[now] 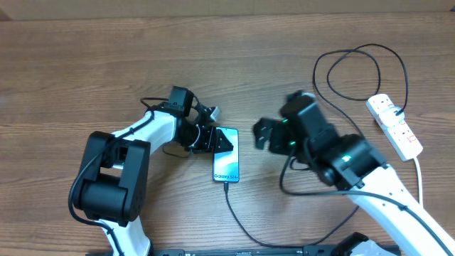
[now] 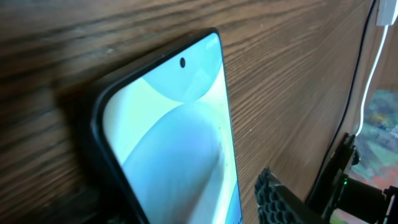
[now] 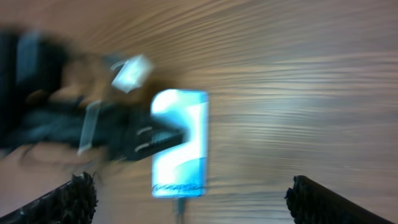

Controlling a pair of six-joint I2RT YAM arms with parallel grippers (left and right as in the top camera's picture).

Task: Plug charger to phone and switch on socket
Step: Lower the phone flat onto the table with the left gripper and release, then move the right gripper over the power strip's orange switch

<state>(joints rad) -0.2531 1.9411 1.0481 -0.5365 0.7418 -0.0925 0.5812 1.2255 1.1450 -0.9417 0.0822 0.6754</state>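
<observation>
white arm links [image 1: 153, 129], black joint housings [image 1: 106, 181], green indicator lights [image 1: 346, 158]

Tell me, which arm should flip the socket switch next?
Right. The right gripper is open, empty and nearer the socket; the left gripper sits at the phone, farther off.

Looks like a robotics lab bench, test setup. Two white-and-black robot arms, left arm [image 1: 114, 171] and right arm [image 1: 355, 163], stand at the near edge of a wood-grain table [image 1: 85, 57], and a black rail [image 1: 249, 252] runs along that edge. Green status lights glow on the right arm. Props are few & staged: a phone [image 1: 226, 155], a black cable [image 1: 229, 203], a white power strip [image 1: 395, 126] w/ red switches. Wrist cams show the same tabletop; the room beyond can't be made out.
</observation>
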